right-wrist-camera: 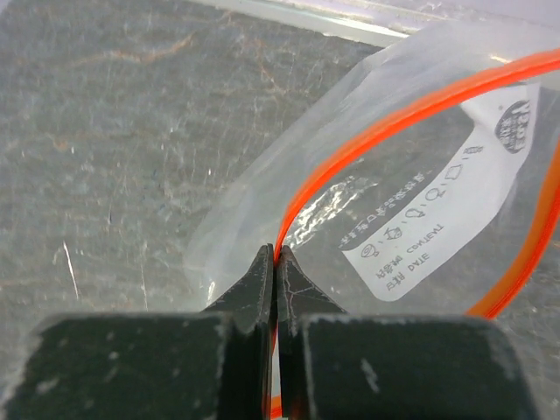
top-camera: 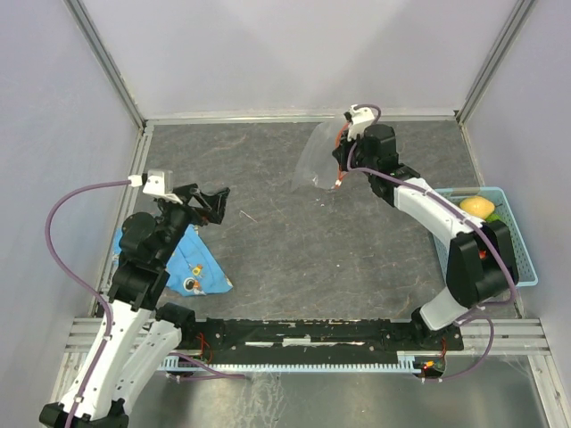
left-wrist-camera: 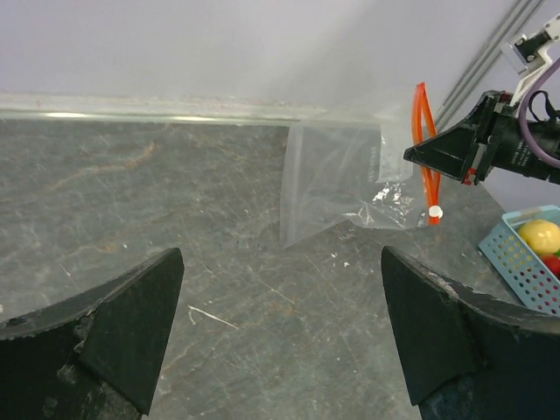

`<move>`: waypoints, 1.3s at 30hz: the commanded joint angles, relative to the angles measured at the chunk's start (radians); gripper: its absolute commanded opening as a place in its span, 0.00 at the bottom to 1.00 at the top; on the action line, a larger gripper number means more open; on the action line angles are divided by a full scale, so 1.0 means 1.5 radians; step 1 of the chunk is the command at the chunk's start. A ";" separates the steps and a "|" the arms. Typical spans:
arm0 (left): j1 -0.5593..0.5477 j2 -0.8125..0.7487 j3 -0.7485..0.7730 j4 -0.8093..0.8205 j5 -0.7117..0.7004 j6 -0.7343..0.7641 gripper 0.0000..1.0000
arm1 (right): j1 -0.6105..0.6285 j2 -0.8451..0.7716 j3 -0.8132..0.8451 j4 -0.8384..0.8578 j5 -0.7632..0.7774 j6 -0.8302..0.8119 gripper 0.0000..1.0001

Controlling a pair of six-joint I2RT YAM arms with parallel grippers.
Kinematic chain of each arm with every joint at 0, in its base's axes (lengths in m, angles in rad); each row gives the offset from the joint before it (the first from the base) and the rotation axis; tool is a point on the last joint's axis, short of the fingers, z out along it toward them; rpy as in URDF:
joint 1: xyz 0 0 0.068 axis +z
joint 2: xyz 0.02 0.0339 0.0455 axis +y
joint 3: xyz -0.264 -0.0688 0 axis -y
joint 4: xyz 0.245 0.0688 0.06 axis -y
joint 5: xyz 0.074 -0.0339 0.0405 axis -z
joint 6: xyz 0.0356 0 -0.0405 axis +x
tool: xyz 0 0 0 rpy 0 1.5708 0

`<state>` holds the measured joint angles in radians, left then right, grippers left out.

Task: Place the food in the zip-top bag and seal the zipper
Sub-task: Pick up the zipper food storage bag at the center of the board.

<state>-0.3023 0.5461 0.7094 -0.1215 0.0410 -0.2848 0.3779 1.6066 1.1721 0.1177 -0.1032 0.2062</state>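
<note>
Now, right tool (right-wrist-camera: 276,255) pinching bag (left-wrist-camera: 328,175) at zipper (right-wrist-camera: 382,131), left tool (left-wrist-camera: 280,262) spread, lemon (left-wrist-camera: 538,236) in basket (left-wrist-camera: 510,255)

We see a clear zip-top bag (left-wrist-camera: 337,188) with an orange-red zipper (left-wrist-camera: 426,149), a small white slider tab (left-wrist-camera: 435,211) and a white label (right-wrist-camera: 446,219) printed in grey. The basket (left-wrist-camera: 512,262) is light blue, dotted with holes, holding a yellow lemon-like fruit (left-wrist-camera: 538,236) and a red piece (left-wrist-camera: 553,262). The cloth (top-camera: 201,263) is blue with small pale motifs; the table (top-camera: 294,250) is mottled dark grey, scratched white.
</note>
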 commanded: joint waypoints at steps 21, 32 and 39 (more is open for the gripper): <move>-0.019 0.195 0.074 -0.019 0.129 -0.276 0.93 | 0.219 -0.187 0.006 -0.251 0.077 -0.113 0.02; -0.084 0.265 0.126 -0.020 0.100 -0.289 0.87 | 0.331 -0.147 0.022 -0.239 0.138 -0.085 0.02; -0.129 0.293 0.162 -0.042 0.036 -0.271 0.82 | 0.383 -0.124 0.036 -0.223 0.194 -0.063 0.02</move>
<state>-0.4702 0.9691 0.8799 -0.1875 0.1635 -0.6857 0.9215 1.4101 1.1759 -0.2699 0.1120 0.0757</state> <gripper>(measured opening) 0.845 0.026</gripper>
